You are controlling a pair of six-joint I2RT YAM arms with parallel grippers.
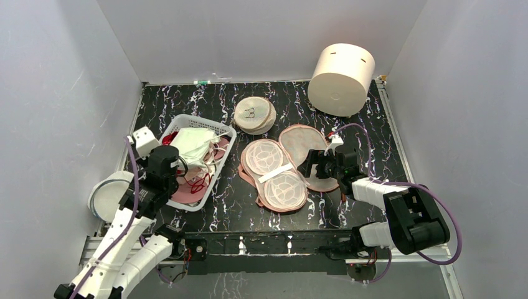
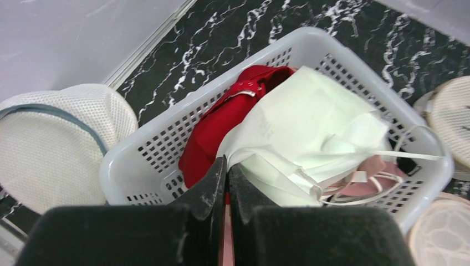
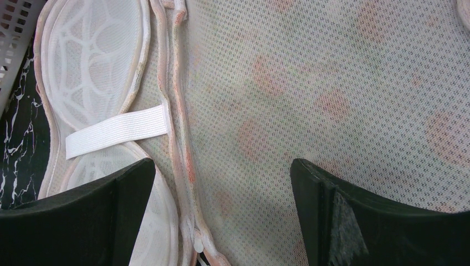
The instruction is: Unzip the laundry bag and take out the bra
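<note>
On the dark table [image 1: 230,212], a big cream drum [image 1: 341,79] stands behind the laundry bag [image 1: 274,177], a little to its right. The laundry bag lies unzipped, spread open in two halves. Left of the bag stands a white basket [image 1: 205,121]. The bra [image 1: 194,146] lies in it on top of other clothes, beside a red garment [image 2: 216,122]. The right gripper [image 3: 219,166] hangs over the bag's right half with fingers wide apart. The left gripper [image 2: 227,166], left of the bag over the basket's near edge, has its fingers pressed together, and it holds the bra by its edge.
</note>
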